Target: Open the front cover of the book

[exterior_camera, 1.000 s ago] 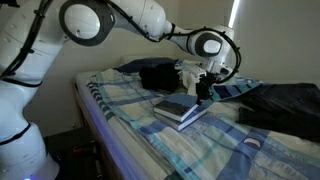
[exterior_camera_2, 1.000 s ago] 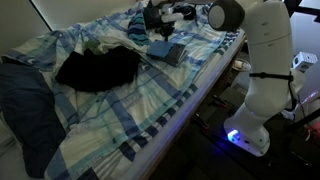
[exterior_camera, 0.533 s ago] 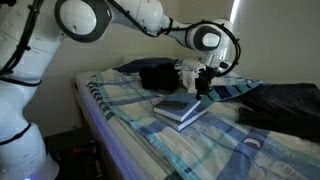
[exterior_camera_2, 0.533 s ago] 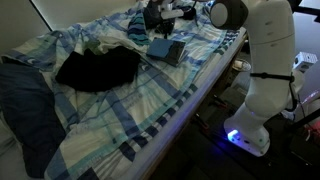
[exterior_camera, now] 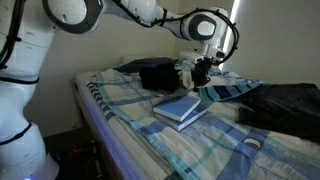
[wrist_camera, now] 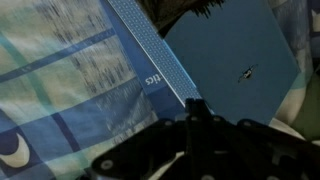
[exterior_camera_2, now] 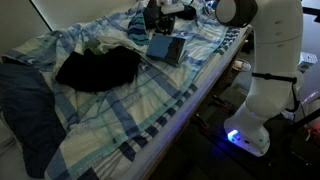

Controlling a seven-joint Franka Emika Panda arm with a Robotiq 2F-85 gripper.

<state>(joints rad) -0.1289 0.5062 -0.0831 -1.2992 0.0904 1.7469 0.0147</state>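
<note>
My claw (exterior_camera: 200, 78) is closed; the book (exterior_camera: 181, 108) lies just below and ahead, its front cover (wrist_camera: 232, 50) facing me.

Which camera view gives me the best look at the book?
The wrist view: the book fills much of the frame close up, with lettering along its edge, though cropped. In both exterior views it lies whole but small on the plaid bedding.

faint lettering (wrist_camera: 157, 82) on edge of book (wrist_camera: 235, 55), too blurred to read
</note>
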